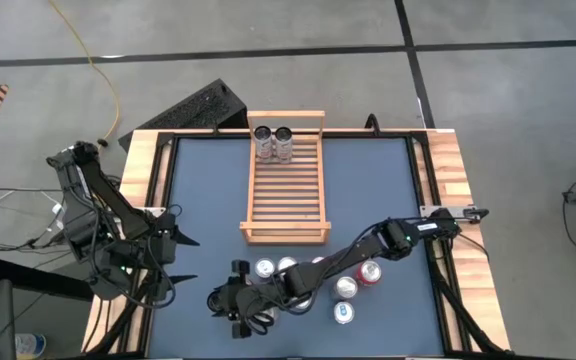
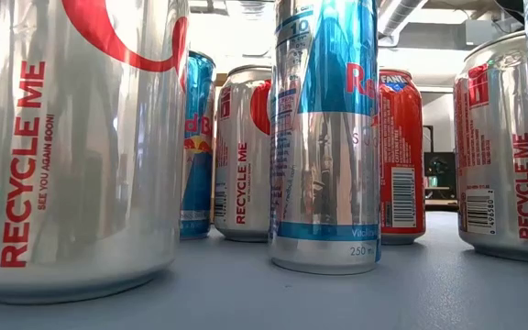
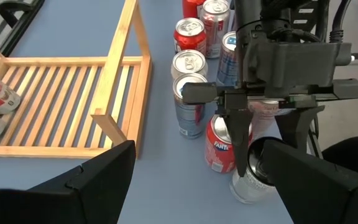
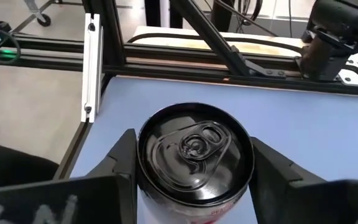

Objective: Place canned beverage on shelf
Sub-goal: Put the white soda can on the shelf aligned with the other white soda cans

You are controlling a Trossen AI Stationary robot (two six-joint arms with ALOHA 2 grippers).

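Observation:
The light-wood slatted shelf (image 1: 286,185) lies at the table's far middle, with two cans (image 1: 273,142) standing at its far end. Near the front edge stands a cluster of cans (image 1: 346,288), seen close up in the low view (image 2: 324,137). My right gripper (image 4: 194,180) reaches to the left end of this cluster and is shut on a black-topped can (image 4: 194,152). My left gripper (image 3: 197,199) hangs open above the table's left side (image 1: 176,240) with nothing between its fingers. My right gripper pinches the black-topped can between its two fingers, one on each side of the can's wall just below the rim (image 4: 138,171). The fingers (image 3: 240,140) come from the table's right side, slanting down. The can is held tilted.
A red can (image 3: 219,146) and a silver can (image 3: 189,106) stand right beside the held can, with more behind them. A red can (image 1: 370,272) stands under the right arm. Wooden side boards (image 1: 458,200) and a black frame edge the table. Open blue surface lies left of the shelf.

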